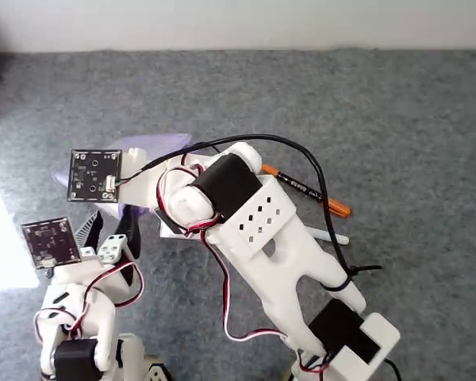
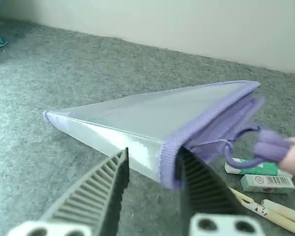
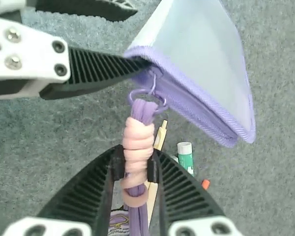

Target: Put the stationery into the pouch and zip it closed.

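Observation:
A lilac pouch (image 2: 152, 113) with a purple zip edge is tilted up off the grey carpet; in the high view it (image 1: 155, 147) lies partly under the right arm. My left gripper (image 2: 150, 157) is open around the pouch's near corner, one finger on each side. My right gripper (image 3: 135, 155) is shut on the zip pull (image 3: 137, 142), a purple cord wrapped in pink that hangs from the slider ring. Outside the pouch on the carpet lie a green-and-white stick (image 3: 185, 155), a cream pen (image 3: 161, 135) and an orange-tipped pen (image 1: 305, 189).
The right arm (image 1: 262, 230) stretches across the middle of the table and hides much of the pouch. A boxed eraser (image 2: 265, 183) and pale pens (image 2: 270, 211) lie close beside the pouch's zip end. A white wall (image 1: 238, 24) borders the far edge.

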### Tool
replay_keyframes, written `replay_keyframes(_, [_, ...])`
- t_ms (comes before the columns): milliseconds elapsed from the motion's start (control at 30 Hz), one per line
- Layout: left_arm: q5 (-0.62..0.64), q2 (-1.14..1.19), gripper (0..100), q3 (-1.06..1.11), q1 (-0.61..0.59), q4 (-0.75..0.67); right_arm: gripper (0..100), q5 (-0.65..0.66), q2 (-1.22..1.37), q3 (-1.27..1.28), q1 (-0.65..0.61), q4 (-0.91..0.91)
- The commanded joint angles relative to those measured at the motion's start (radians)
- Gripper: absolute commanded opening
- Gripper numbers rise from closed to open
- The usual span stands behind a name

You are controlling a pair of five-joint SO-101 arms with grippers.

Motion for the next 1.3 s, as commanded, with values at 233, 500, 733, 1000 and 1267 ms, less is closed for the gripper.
replay_keyframes(233, [-0.015, -0.005, 1, 0.002, -0.008, -0.018, 1.0, -0.005, -0.065, -0.011, 0.094, 0.042])
replay_keyframes(500, [-0.015, -0.003, 1, -0.002, -0.009, -0.018, 1.0, 0.04, -0.108, -0.006, 0.306, 0.041])
replay_keyframes(733, [-0.051, -0.005, 1, -0.004, -0.009, -0.018, 1.0, 0.086, -0.134, -0.006, 0.43, 0.041])
replay_keyframes(1000, [-0.086, -0.002, 2, -0.131, -0.002, 0.089, 1.0, 0.087, -0.14, -0.006, 0.41, 0.041])
replay_keyframes(1267, [-0.101, -0.002, 16, -0.07, -0.003, 0.137, 1.0, 0.086, -0.14, -0.006, 0.344, 0.042])
